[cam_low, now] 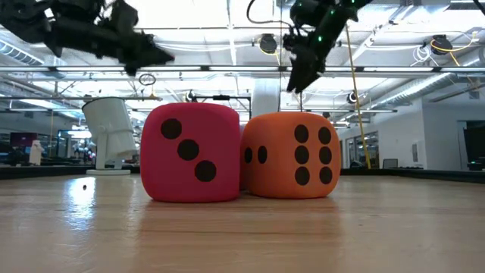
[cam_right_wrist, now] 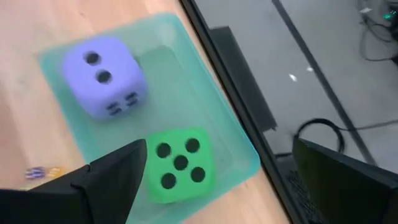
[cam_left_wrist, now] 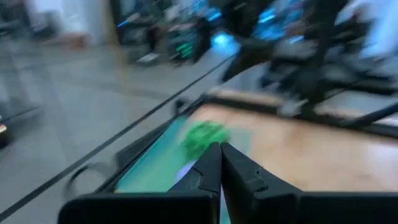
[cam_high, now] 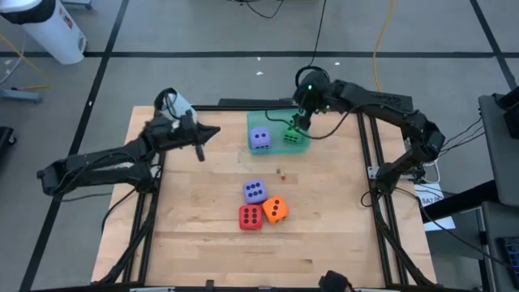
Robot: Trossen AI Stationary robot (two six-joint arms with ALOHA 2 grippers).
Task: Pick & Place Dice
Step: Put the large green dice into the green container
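A translucent green tray (cam_high: pixel 277 120) lies at the table's far middle. A purple die (cam_right_wrist: pixel 102 74) and a green die (cam_right_wrist: pixel 179 165) sit inside it on their bottom faces. My right gripper (cam_high: pixel 301 122) hangs open above the green die, tilted down, with its fingers (cam_right_wrist: pixel 118 177) wide apart and touching nothing. My left gripper (cam_high: pixel 204 136) is shut and empty, held level left of the tray, pointing toward it. Mid-table, another purple die (cam_high: pixel 254 191), a red die (cam_high: pixel 250 217) and an orange die (cam_high: pixel 276 210) rest close together on the wood.
Black frame rails (cam_high: pixel 366 162) run along the table's left and right sides. Tiny coloured bits (cam_high: pixel 281 172) lie between the tray and the three dice. A white bin (cam_high: pixel 57 28) stands on the floor beyond the far left corner. Bare wood (cam_high: pixel 259 259) stretches across the near side.
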